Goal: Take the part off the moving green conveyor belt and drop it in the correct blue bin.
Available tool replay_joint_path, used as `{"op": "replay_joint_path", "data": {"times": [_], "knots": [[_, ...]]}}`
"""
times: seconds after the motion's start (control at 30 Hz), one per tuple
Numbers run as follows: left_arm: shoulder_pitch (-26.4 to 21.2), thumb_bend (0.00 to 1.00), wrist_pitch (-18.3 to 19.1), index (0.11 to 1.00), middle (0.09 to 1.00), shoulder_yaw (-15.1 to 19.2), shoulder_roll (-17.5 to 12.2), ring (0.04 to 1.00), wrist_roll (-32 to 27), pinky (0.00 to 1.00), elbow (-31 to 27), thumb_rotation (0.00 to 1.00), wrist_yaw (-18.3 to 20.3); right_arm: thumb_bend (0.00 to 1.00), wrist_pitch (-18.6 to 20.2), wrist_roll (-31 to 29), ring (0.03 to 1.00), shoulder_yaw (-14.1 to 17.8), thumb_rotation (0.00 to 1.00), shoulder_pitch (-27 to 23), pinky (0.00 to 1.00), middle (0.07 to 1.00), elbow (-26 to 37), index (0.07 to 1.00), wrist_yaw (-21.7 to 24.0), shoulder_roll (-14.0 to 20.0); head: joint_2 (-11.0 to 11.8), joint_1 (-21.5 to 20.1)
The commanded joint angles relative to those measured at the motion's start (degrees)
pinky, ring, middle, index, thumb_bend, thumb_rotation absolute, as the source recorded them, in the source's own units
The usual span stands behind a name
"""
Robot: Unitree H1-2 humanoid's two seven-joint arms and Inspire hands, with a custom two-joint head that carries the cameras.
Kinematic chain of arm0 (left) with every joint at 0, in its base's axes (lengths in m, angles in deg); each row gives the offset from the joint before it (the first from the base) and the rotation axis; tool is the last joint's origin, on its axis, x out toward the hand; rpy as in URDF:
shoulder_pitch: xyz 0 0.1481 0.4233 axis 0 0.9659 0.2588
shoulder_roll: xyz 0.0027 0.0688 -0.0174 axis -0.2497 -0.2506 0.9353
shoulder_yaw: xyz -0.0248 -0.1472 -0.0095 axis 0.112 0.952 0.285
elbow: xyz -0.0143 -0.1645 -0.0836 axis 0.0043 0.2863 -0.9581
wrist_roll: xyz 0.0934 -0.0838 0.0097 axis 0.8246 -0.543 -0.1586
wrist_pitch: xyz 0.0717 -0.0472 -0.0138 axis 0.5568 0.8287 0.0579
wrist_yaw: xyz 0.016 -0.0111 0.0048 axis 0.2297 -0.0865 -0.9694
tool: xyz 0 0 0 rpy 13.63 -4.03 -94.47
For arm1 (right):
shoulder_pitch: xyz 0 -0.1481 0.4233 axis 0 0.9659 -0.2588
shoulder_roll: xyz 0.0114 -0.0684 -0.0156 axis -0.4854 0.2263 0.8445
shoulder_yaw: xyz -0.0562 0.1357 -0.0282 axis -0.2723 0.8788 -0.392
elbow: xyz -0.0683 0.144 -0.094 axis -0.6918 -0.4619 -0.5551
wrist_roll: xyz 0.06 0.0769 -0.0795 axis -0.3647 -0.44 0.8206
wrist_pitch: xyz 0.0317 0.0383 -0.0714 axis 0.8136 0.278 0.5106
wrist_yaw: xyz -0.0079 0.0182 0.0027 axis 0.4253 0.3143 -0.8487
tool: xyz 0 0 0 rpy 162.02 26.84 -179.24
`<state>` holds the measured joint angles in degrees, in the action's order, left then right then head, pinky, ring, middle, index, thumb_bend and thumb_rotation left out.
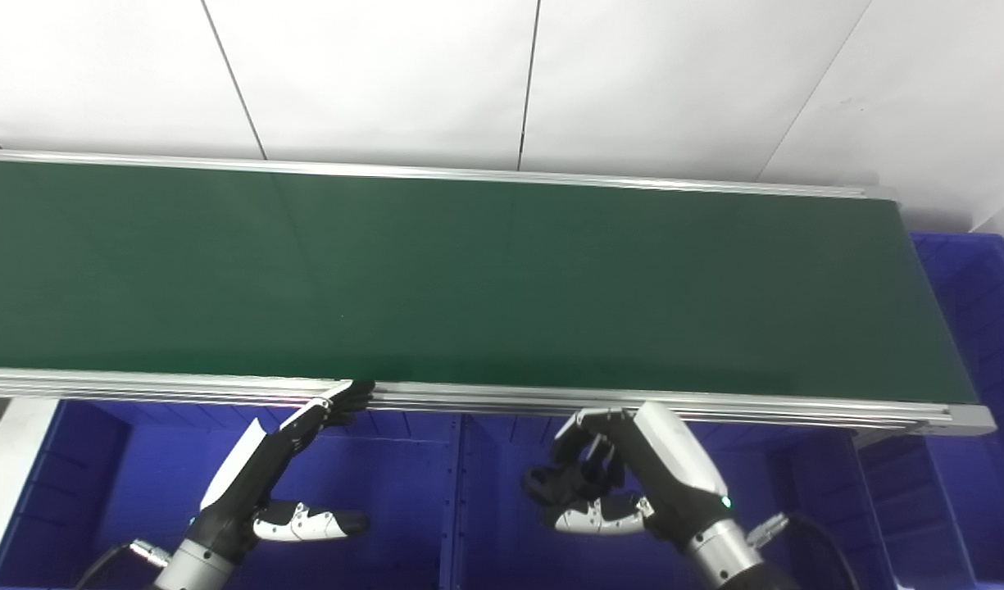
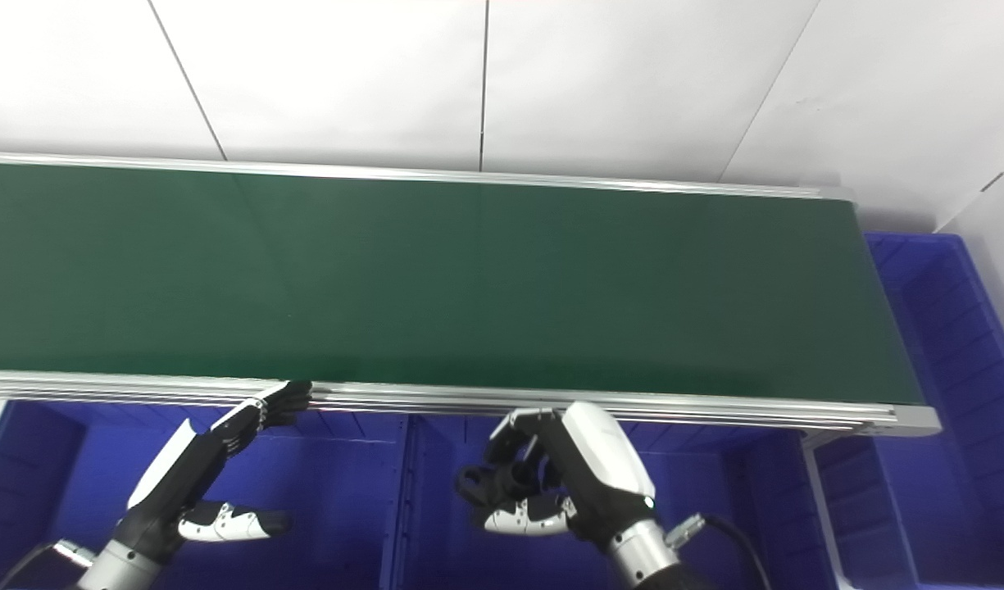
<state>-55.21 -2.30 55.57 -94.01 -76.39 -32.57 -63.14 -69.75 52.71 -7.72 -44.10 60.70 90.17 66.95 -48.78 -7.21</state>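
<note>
The green conveyor belt (image 1: 469, 279) runs across the view with no part showing on it. My left hand (image 1: 280, 467) is open and empty. Its fingertips (image 1: 346, 397) reach up to the belt's front metal rail (image 1: 510, 399), and its thumb sticks out to the right over the left blue bin (image 1: 387, 475). My right hand (image 1: 608, 479) hangs below the rail over the middle blue bin (image 1: 502, 459). Its fingers are curled in toward the thumb. I cannot make out a part inside them.
Blue bins line up under the belt's front edge, split by dividers. Another blue bin (image 1: 981, 311) stands past the belt's right end. A white wall rises behind the belt. A white block (image 1: 10, 459) stands at the far left.
</note>
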Motion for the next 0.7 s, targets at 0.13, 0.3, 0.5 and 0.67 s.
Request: {"op": "replay_joint_path", "data": {"times": [0.13,0.3,0.5,0.67], "knots": [[1.2,0.87,-1.6,0.859,0.865,2.7,0.9,0.848,-0.5,0.81,-1.7,0.55,2.8,0.53,-5.6,-0.2,0.282,-1.1,0.00,-0.5,0.21,0.475,-6.8,0.489,-6.3,-0.6,0.3,0.0],[1.8,0.88,-1.7,0.860,0.865,4.2,1.5,0.851,-0.9,0.81,-1.6,0.56,4.6,0.52,-5.2,0.7,0.353,-2.2,0.00,-2.7,0.27,0.442,-14.7,0.515,-9.5,-1.7,0.3,0.1],[2.2,0.88,-1.7,0.859,0.867,5.9,2.4,0.854,-2.2,0.82,-1.6,0.54,7.2,0.52,-5.5,2.2,0.418,-3.7,0.00,-5.6,0.33,0.433,-24.6,0.530,-13.4,-2.7,0.3,-0.1],[2.3,0.87,-1.7,0.859,0.867,6.9,3.1,0.855,-1.9,0.82,-1.6,0.54,8.4,0.52,-5.6,1.2,0.408,-5.3,0.00,-6.2,0.32,0.466,-27.2,0.514,-13.1,-1.5,0.3,-0.2]]}}
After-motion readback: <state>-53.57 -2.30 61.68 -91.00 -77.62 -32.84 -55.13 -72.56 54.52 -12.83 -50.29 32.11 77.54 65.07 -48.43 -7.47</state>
